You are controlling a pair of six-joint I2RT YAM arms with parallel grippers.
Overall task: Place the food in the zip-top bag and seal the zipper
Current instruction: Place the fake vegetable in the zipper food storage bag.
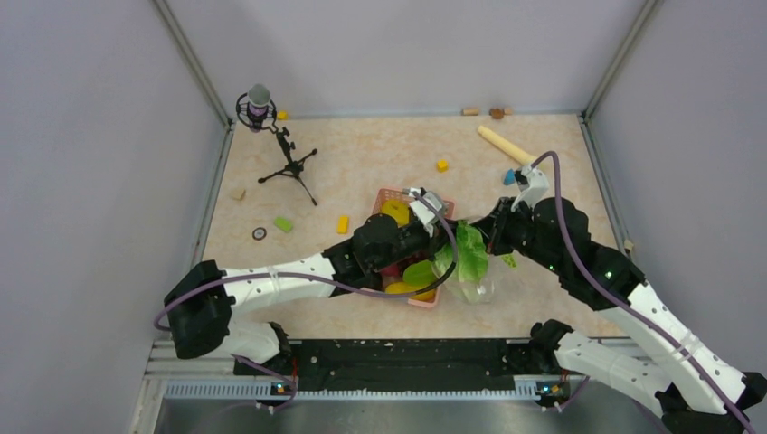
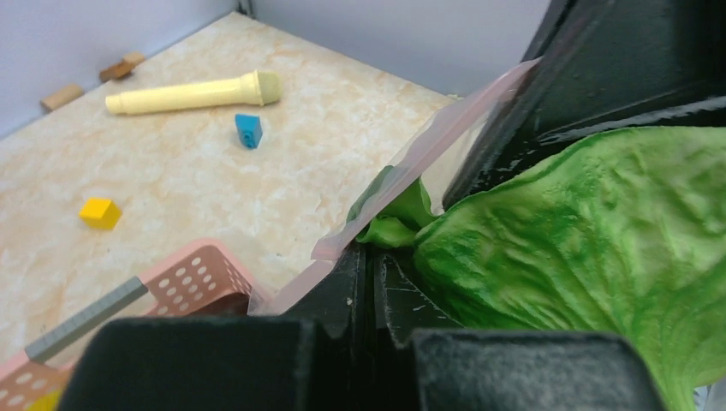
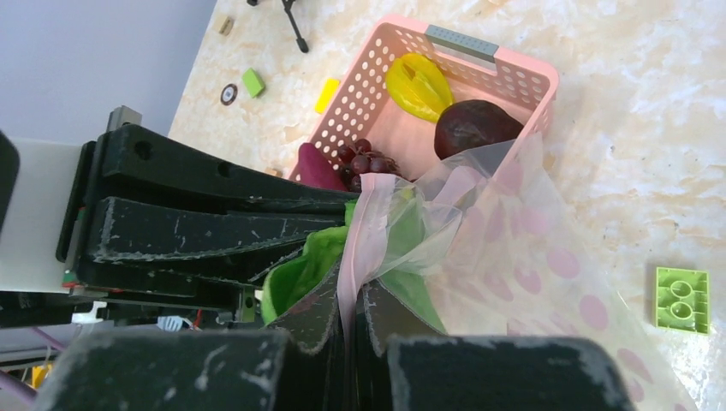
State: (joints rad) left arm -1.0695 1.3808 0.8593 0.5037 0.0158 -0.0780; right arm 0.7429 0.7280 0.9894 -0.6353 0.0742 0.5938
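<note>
i see my left pincer clenched on the lettuce and right pincer on the zipper (the pinkish strip), lettuce sitting in the mouth of the bag.

Both arms stretch forward and inward, the left arm low, the right arm bent. The left gripper and right gripper sit close together, the left pinched tight on the lettuce, the right on the zipper.

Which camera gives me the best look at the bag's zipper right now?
Left wrist: the zipper runs as a long pink strip beside the lettuce. Right wrist shows only a short bunched stretch; top external does not show it clearly.
</note>
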